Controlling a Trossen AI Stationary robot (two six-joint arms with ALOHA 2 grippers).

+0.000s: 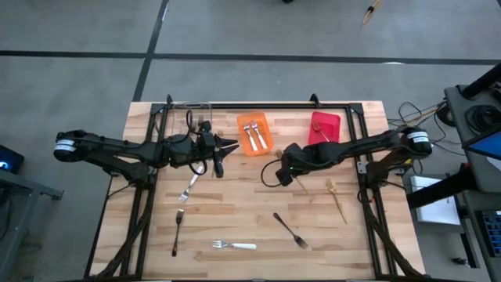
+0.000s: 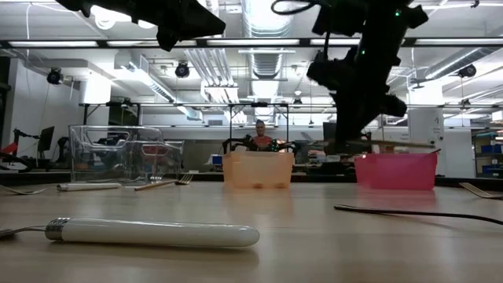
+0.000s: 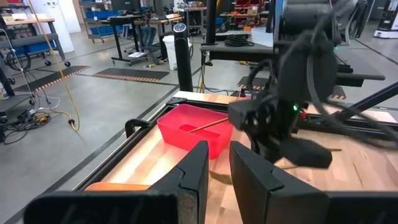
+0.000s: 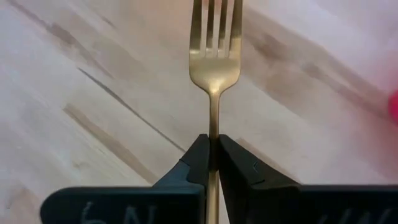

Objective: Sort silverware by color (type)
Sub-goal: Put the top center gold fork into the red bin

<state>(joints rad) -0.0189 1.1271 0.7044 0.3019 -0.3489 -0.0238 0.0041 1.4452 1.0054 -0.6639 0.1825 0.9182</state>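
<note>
Your right end effector (image 4: 213, 163) pinches a gold fork (image 4: 214, 68); next, carry it to the red bin (image 1: 325, 125) just behind.

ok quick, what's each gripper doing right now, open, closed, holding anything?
Left gripper: slightly open, holding nothing, above the table near the orange bin.
Right gripper: shut on the slim gold metal fork.

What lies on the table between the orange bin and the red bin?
Bare wood only, in the high view: nothing lies between the orange bin and the red bin.
</note>
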